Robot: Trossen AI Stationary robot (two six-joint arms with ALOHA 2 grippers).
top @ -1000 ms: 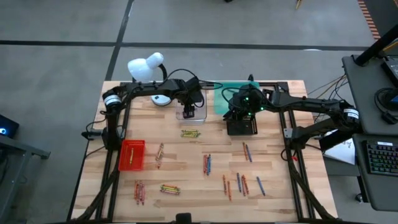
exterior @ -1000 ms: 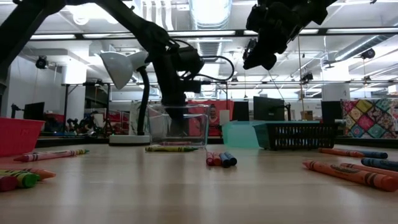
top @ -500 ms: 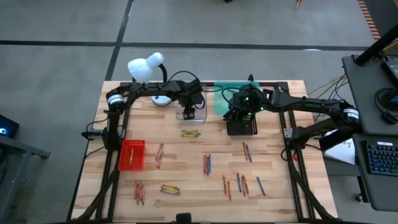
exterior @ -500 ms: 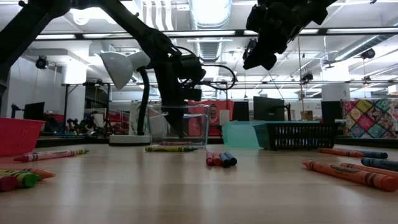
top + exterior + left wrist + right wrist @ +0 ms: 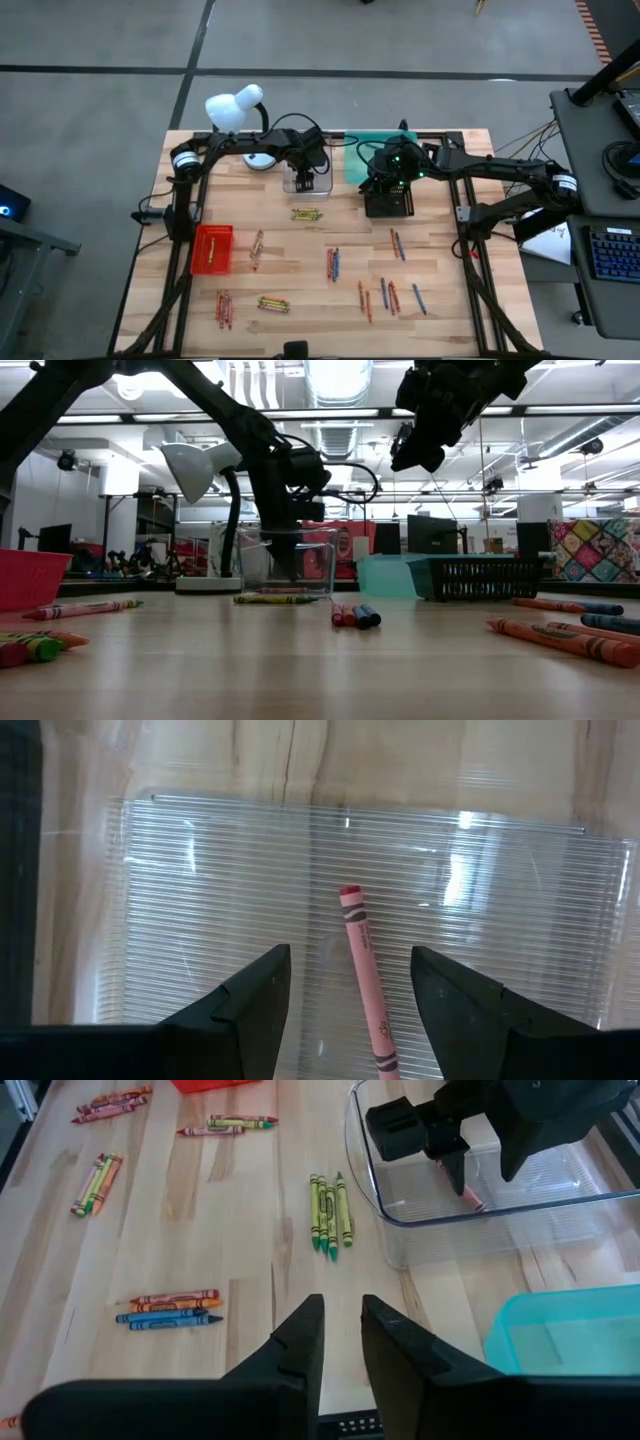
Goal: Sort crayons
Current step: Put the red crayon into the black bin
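My left gripper (image 5: 350, 952) reaches down into the clear tray (image 5: 326, 191) at the table's far middle and is open. A pink-red crayon (image 5: 362, 970) lies flat on the tray's floor between its fingers, touching neither. My right gripper (image 5: 342, 1305) hangs high over the black tray (image 5: 388, 205), its fingers a narrow gap apart with nothing between them. Loose crayons lie on the table in small groups: a green-yellow bunch (image 5: 308, 214) just in front of the clear tray, a red and blue group (image 5: 332, 262) at the middle, others (image 5: 390, 295) near the front right.
A teal tray (image 5: 362, 160) stands beside the clear one at the far edge. A red tray (image 5: 212, 248) sits at the left. A white desk lamp (image 5: 235, 108) stands at the far left corner. More crayons (image 5: 224, 308) lie near the front left.
My left gripper has sunk a little deeper into the clear tray, then kept still, its fingers as wide as before.
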